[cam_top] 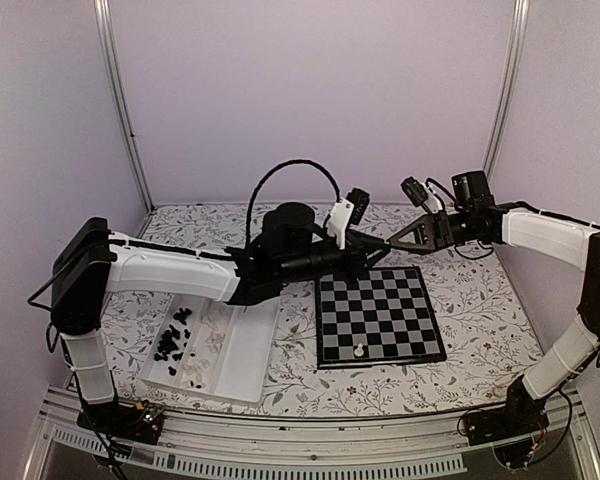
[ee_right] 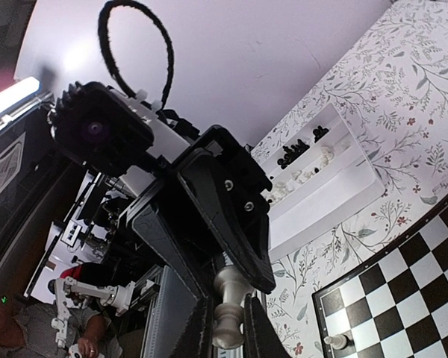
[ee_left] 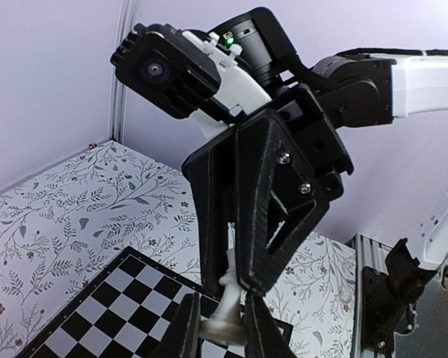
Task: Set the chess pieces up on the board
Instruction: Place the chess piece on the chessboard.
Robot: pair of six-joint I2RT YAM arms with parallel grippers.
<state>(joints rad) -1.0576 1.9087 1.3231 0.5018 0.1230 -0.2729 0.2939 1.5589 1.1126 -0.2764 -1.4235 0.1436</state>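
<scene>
Both grippers meet in the air above the far edge of the board [cam_top: 380, 315] with one cream-white chess piece [ee_left: 225, 313] between them. My left gripper [cam_top: 370, 241] is shut on its base [ee_left: 222, 332]. My right gripper [cam_top: 388, 243] is shut on its head; its black fingers [ee_left: 276, 216] come down from above in the left wrist view. In the right wrist view the piece [ee_right: 229, 313] sits between my right gripper's tips [ee_right: 229, 334], with the left fingers [ee_right: 231, 216] above. One white piece [cam_top: 360, 350] stands on the board's near row.
A white compartment tray [cam_top: 242, 352] lies left of the board, with several black pieces [cam_top: 173, 340] and several white ones [cam_top: 195, 370] in it. The floral tablecloth covers the table. The left arm reaches across above the tray.
</scene>
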